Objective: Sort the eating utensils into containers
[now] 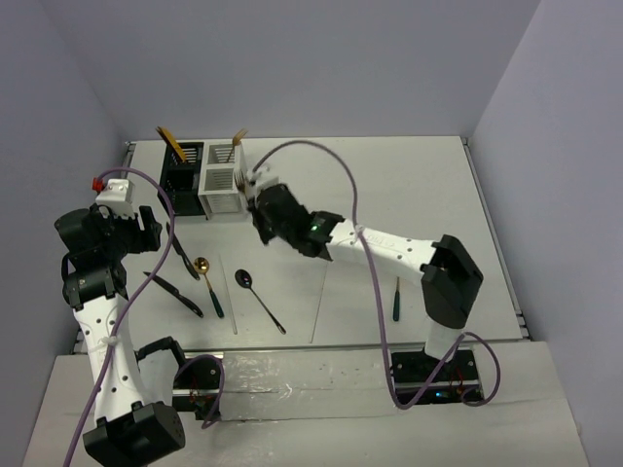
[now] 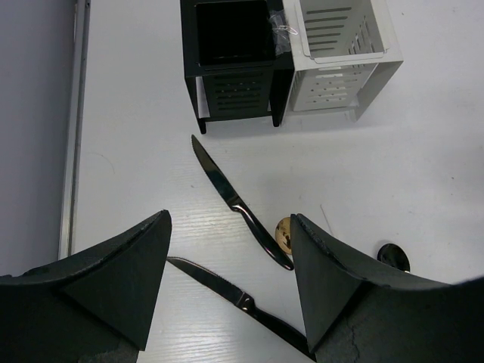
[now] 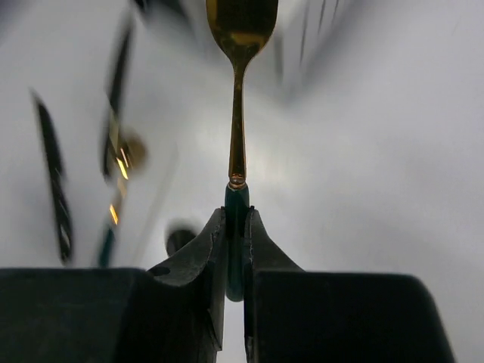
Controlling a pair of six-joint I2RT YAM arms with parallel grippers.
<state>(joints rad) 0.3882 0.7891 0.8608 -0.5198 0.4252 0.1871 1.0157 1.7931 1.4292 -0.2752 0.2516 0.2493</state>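
Observation:
My right gripper (image 3: 236, 219) is shut on the dark green handle of a gold-headed utensil (image 3: 237, 136), held in the air just beside the white container (image 1: 222, 180). The black container (image 1: 180, 170) adjoins it on the left. A gold utensil (image 1: 170, 143) sticks out of the black one, another (image 1: 239, 138) out of the white one. My left gripper (image 2: 231, 280) hovers open above two black knives (image 2: 234, 200) (image 2: 227, 291). A gold spoon (image 1: 206, 282) and a black spoon (image 1: 258, 297) lie on the table.
A green-handled utensil (image 1: 396, 299) lies alone near the right arm's base. The table's left rail (image 2: 76, 128) runs close beside the knives. Purple cables loop over both arms.

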